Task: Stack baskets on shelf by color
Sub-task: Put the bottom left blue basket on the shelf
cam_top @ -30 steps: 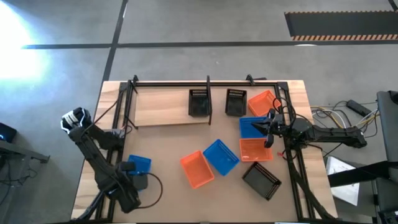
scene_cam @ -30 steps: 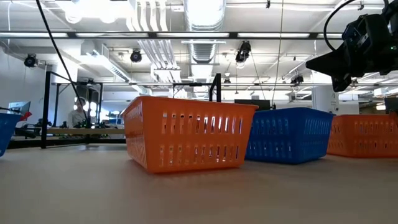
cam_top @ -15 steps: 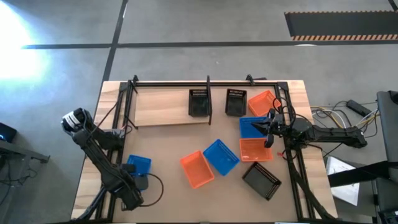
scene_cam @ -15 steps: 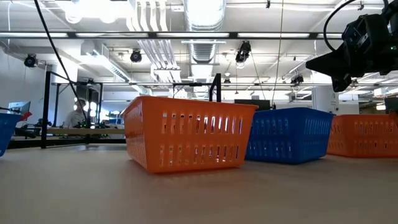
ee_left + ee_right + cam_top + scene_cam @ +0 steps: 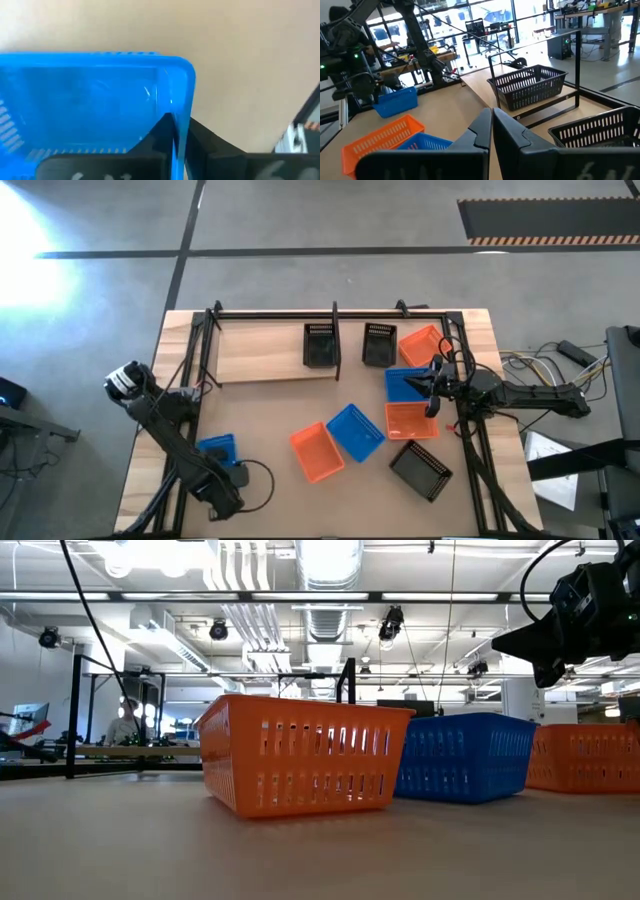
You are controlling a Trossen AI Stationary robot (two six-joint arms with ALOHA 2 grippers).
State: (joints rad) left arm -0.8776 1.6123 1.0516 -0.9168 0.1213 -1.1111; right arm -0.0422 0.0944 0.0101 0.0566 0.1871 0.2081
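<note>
1. Blue basket (image 5: 217,449) resting on the tabletop (image 5: 260,480) at its front-left part, wall pinched between the fingers of the left gripper (image 5: 226,470); seen in the left wrist view as a blue rim (image 5: 181,100) running down between two dark fingers (image 5: 155,142).
2. On the shelf (image 5: 260,352): one black basket near the middle post, on the pale board; another just to its right, on the table.
3. Right of those, an orange basket (image 5: 421,343) tilted at the table's back-right corner, with a second blue basket (image 5: 407,384) just in front of it and another orange basket (image 5: 411,421) in front of that one.
4. Mid-table: an orange basket (image 5: 317,452) touching a third blue basket (image 5: 355,431) at its right; a black basket (image 5: 420,470) well toward the front-right corner.
5. In the low view, the same orange basket (image 5: 300,766) nearest, the blue one (image 5: 462,757) behind it, one more orange (image 5: 585,757) at the far right.
6. Right gripper (image 5: 433,384) poised above the second blue basket, fingers (image 5: 512,131) pressed together with nothing between them.
7. Nine baskets all in sight from above.
8. Beyond the table, a grey floor (image 5: 320,220) with dark lines.
</note>
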